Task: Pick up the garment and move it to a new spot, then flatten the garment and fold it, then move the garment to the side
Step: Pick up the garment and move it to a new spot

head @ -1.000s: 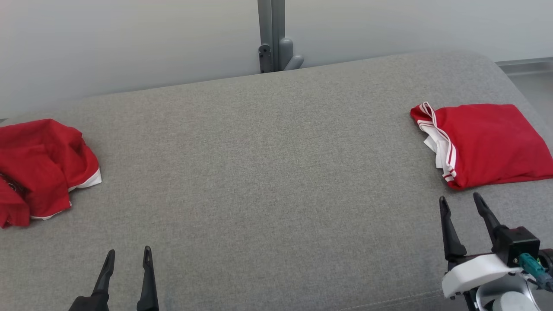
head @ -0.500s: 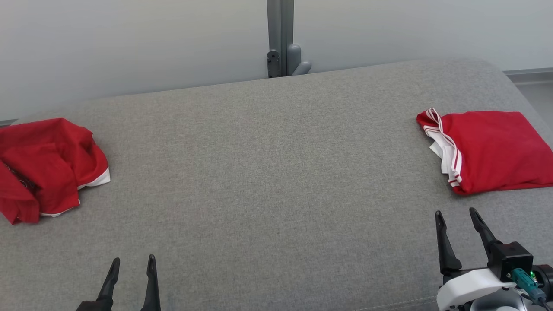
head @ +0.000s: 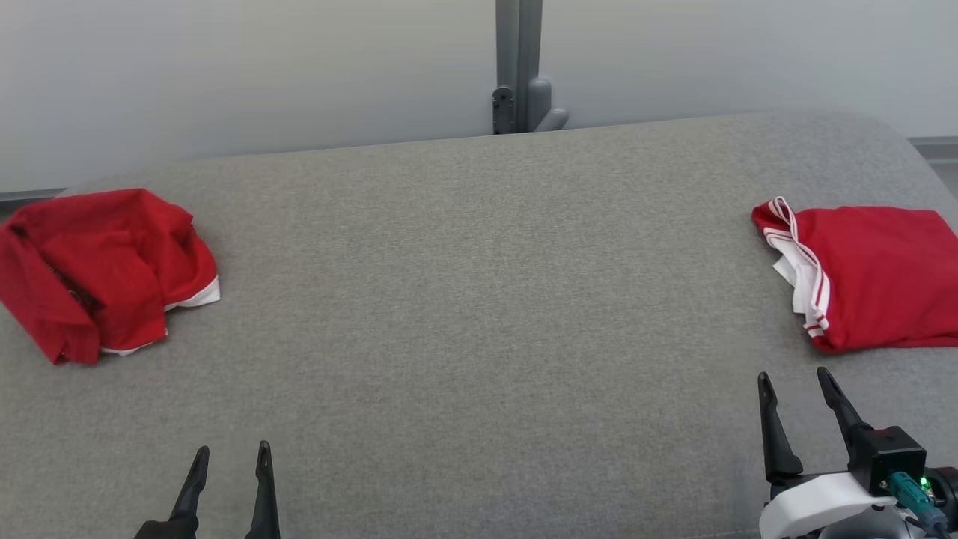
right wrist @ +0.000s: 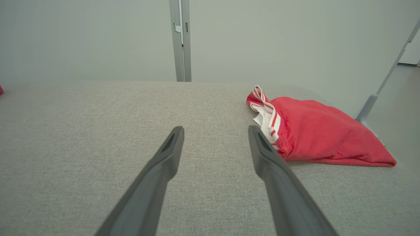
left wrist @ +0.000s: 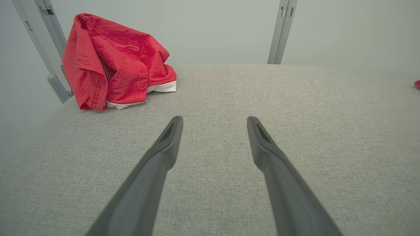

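**A:** What did the head view give?

**B:** A crumpled red garment (head: 105, 273) lay at the left edge of the grey cushion (head: 479, 314), ahead and to the left of the left claw (head: 233, 448). A folded red garment (head: 876, 277) lay at the right edge, just beyond the right claw (head: 792, 374). Both claws were spread, with nothing in them.

**A:** And the left wrist view?

**B:** The crumpled red garment (left wrist: 115, 62) sat ahead and left of the parted fingers, well apart, a heap with no clear long axis. I'd judge it the piece to lift, and the left arm the nearer.

**A:** The right wrist view?

**B:** The folded red garment (right wrist: 321, 134) lay ahead and to the right, its length running off rightward, striped collar toward the claw.

**A:** Any writing?

**B:** A dark patterned patch among the crumpled folds, but nothing readable.
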`<state>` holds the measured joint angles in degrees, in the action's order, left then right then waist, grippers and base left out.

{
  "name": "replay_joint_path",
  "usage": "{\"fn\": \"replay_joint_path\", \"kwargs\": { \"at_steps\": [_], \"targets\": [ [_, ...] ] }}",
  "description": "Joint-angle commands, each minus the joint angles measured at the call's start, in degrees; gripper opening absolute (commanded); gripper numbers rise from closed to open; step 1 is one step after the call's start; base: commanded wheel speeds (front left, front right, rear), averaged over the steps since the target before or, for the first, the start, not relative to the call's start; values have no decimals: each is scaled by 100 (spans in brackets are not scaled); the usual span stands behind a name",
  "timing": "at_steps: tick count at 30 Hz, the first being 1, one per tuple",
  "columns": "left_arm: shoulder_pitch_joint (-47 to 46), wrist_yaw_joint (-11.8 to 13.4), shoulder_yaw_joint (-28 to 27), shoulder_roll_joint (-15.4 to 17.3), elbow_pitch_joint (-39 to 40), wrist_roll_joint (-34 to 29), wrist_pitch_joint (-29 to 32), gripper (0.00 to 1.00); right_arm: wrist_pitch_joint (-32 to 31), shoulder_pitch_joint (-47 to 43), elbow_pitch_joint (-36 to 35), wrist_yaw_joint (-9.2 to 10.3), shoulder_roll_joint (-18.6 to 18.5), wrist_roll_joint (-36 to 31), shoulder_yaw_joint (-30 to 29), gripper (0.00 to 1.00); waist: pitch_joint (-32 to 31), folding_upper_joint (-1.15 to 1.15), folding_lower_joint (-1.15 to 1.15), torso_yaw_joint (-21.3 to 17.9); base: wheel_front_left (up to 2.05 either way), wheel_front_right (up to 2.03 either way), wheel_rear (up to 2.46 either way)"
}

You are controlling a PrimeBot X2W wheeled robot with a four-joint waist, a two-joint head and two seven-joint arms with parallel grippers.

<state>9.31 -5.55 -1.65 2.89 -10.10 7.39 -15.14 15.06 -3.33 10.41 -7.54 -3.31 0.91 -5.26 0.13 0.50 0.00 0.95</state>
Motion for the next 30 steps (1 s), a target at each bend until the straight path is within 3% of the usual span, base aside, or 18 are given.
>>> {"fn": "replay_joint_path", "kwargs": {
  "at_steps": [1,10,15,23,30],
  "targets": [
    [-41,14,-27,4,10,-36,3,100,14,-65,-25,11,7,18,46,100,-17,-50,0,267,0,0,0],
    [101,33,-101,5,16,-34,3,100,15,123,32,11,23,66,465,100,-70,-50,0,1350,0,0,0],
    [155,87,-133,5,62,66,3,100,15,170,80,11,30,98,617,100,-75,-50,0,1657,0,0,0],
    [-145,88,-136,5,151,199,3,100,15,368,39,11,24,70,705,100,309,-50,0,1579,0,0,0],
    [-1275,5,-270,5,154,324,3,100,15,873,-196,11,-194,-23,564,100,1455,-50,0,1268,0,0,0]
  ]
}}
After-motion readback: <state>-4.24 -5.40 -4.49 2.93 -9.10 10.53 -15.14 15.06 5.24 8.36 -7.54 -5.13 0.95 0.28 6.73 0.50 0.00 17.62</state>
